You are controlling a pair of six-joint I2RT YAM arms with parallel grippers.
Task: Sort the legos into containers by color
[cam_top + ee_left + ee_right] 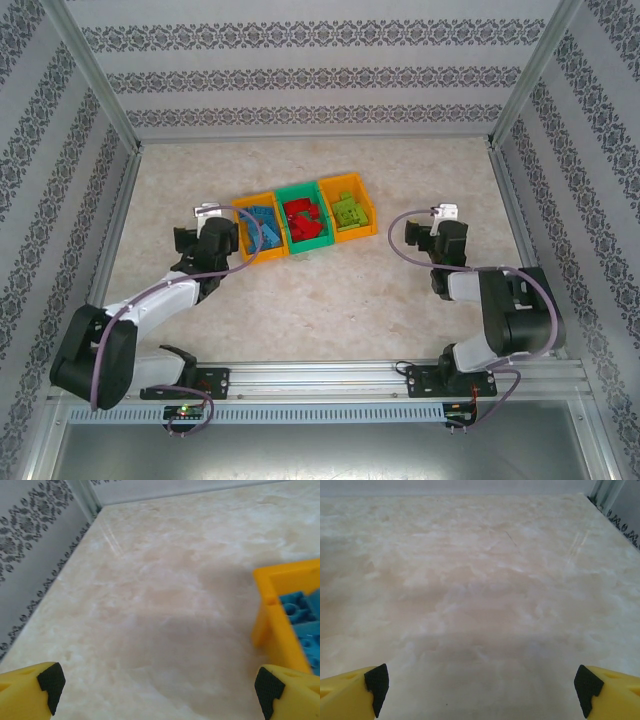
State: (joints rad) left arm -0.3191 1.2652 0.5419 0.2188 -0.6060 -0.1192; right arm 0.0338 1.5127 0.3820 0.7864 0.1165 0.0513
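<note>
Blue legos (262, 228), red legos (303, 218) and lime legos (350, 212) lie sorted in the three joined containers (266, 261) on the worktop (320, 300), flanked by the left jaws and right jaws, both wide open, empty.

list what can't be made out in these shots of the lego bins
Top external view: the legos in the containers are too small and heaped to count.
Left wrist view: the right edge cuts off most of the left orange bin and its blue bricks.
Wrist views: the bottom edge cuts off the left claw and right claw.
</note>
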